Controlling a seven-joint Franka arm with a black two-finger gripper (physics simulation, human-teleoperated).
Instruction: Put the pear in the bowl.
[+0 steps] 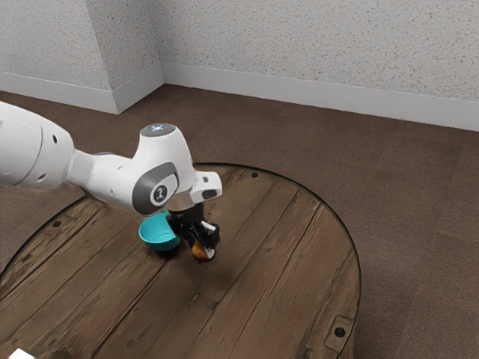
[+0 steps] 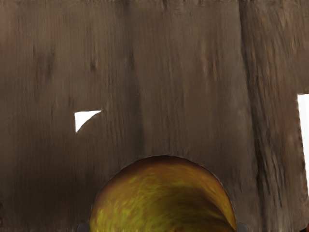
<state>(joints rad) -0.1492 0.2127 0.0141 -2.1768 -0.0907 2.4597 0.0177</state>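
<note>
Beside the blue bowl (image 1: 156, 235), on its side toward the exterior view's right, the black gripper (image 1: 204, 247) is down at the pear (image 1: 199, 252). From where I stand it looks to be pinching the fruit: the wrist view has a dark bit of the fingers (image 2: 83, 227) against one flank and another against the opposite flank. The pear is outside the bowl, low over the round table (image 1: 284, 247); whether its underside touches the wood, I can't tell.

I'd call the step in hand the lift and carry, with the grasp made and the placing to come. Done well, it starts with a steady squeeze, firm enough to keep a smooth, rounded fruit from rolling, and a straight rise before any sideways travel. The bowl is so near that a low swing could knock its rim or push it away, so the pear's bottom wants to be higher than the rim first. Then a short, slow move toward the exterior view's left, a stop over the middle, and a gentle lowering. The fingers should part only once the pear is well inside; let go high or off-centre, it might bounce or tip out.
</note>
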